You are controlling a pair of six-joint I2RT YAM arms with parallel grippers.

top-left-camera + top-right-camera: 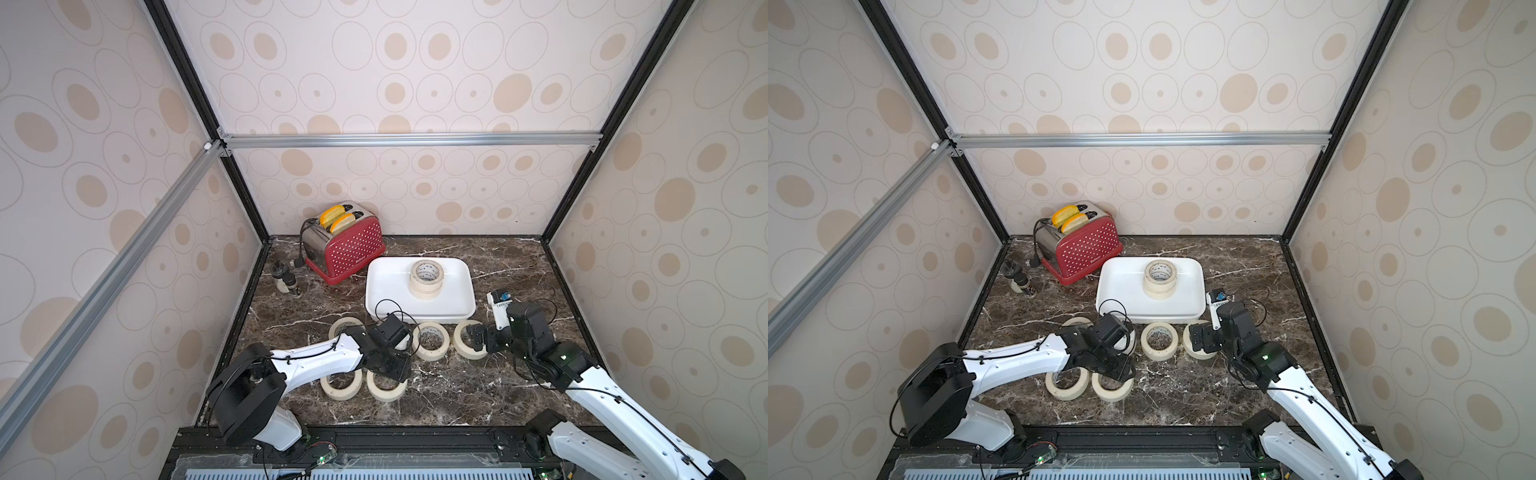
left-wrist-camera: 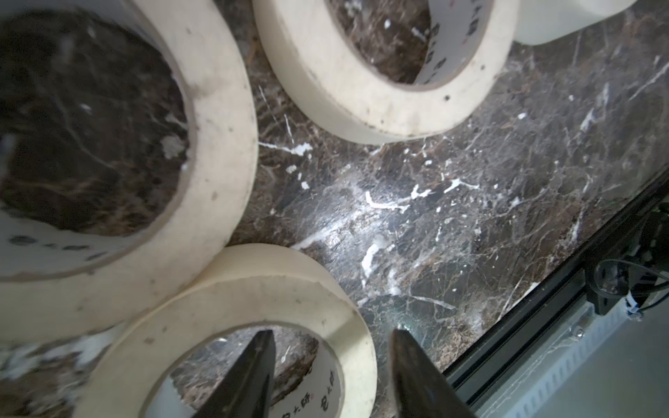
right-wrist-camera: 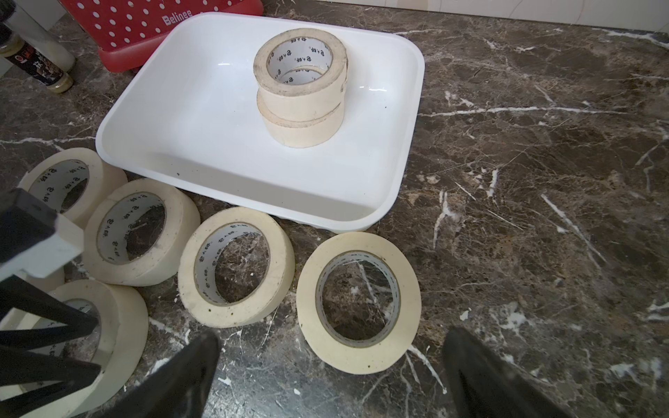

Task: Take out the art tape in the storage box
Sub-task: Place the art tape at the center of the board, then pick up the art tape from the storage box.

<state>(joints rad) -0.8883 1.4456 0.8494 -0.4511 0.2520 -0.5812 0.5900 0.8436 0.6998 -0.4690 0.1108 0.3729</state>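
Dark marble table (image 1: 457, 390), as I see it.
Six rolls (image 1: 431, 341) lie around my left claw (image 2: 331, 338); box (image 1: 386, 291), toaster (image 1: 349, 249), bottles (image 1: 286, 282) beyond it.

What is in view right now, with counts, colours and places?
boxed tape: two, cream, stacked in the box
loose tape: six, cream, flat on the table in front of the box, some partly hidden by the left arm
box: one, white, mid table
toaster: one, red with white dots, behind and left of the box
bread: two slices, yellow-edged, in the toaster slots
bottles: seemingly two, dark caps, left of the toaster
table: one, dark marble
left hand: open, astride the wall of one loose tape
right hand: open, empty, at the rightmost loose tape
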